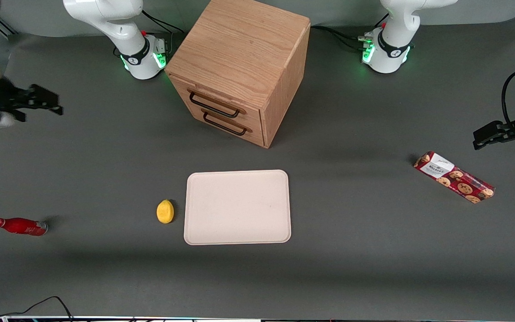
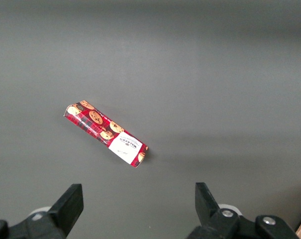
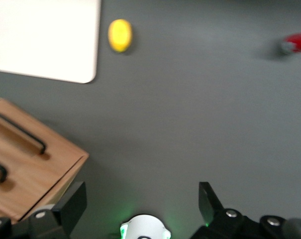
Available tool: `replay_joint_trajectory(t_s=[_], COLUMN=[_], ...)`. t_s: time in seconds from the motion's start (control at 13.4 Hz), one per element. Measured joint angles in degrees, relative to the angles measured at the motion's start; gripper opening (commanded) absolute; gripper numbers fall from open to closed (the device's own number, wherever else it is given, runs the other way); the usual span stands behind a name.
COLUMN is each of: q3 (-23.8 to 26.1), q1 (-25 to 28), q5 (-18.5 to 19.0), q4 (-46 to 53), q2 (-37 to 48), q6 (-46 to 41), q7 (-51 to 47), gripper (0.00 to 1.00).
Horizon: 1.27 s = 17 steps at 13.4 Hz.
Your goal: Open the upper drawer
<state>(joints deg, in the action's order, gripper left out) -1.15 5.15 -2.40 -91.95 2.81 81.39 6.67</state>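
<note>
The tray lies nearest the front camera. Farther off, the upper drawer sits shut in the oak cabinet. The pincer hangs open, well apart. It might grab the bottom drawer's handle instead, since both sit close together.

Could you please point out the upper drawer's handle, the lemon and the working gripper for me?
upper drawer handle (image 1: 215,106), front view, on the middle of the dark bar.
lemon (image 1: 165,211), front view, on the middle of its yellow skin.
gripper (image 1: 45,102), front view, between its open fingertips, at the working arm's end of the table.
</note>
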Motion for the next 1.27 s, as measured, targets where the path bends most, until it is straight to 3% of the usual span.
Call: replay_joint_trajectory(t_s=[0.6,0.97,1.27], q3=[-1.4,-3.6,-4.2], q1=[20.5,26.3,27.6], q5=[-4.2,-9.1,-19.7], q4=[0.1,0.1,-0.2], q2=[-0.6,-2.8,-6.6], q6=[-0.1,1.9,3.7], q7=[-1.0,-1.1,-1.1], gripper=[1.0,1.0,1.0])
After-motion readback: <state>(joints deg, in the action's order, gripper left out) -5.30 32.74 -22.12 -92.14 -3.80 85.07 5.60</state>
